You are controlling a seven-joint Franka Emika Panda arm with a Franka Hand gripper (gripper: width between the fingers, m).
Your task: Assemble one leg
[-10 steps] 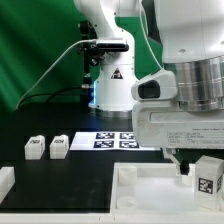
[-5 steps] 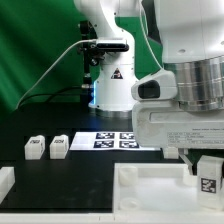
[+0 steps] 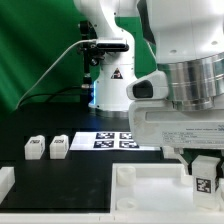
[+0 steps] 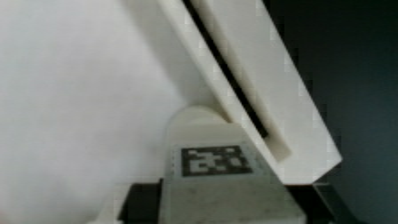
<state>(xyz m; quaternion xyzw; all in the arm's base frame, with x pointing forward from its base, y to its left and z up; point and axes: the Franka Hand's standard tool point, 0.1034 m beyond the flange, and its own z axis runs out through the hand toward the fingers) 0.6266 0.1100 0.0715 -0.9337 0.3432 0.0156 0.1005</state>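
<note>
My gripper (image 3: 203,172) is shut on a white leg (image 3: 203,174) with a black-and-white tag on its face, holding it upright over the large white tray-like piece (image 3: 150,182) at the exterior view's right. In the wrist view the same leg (image 4: 217,150) sits between my dark fingers (image 4: 146,204), its tip near the raised rim (image 4: 249,70) of the tray-like piece. Two more white legs (image 3: 34,147) (image 3: 58,146) lie side by side on the black table at the exterior view's left.
The marker board (image 3: 115,139) lies flat on the table behind the tray-like piece. A white part (image 3: 5,181) pokes in at the lower left corner of the exterior view. The arm's base (image 3: 108,80) stands at the back.
The gripper with the leg has stayed almost in place over the tray-like piece. The two legs on the table have not moved.
</note>
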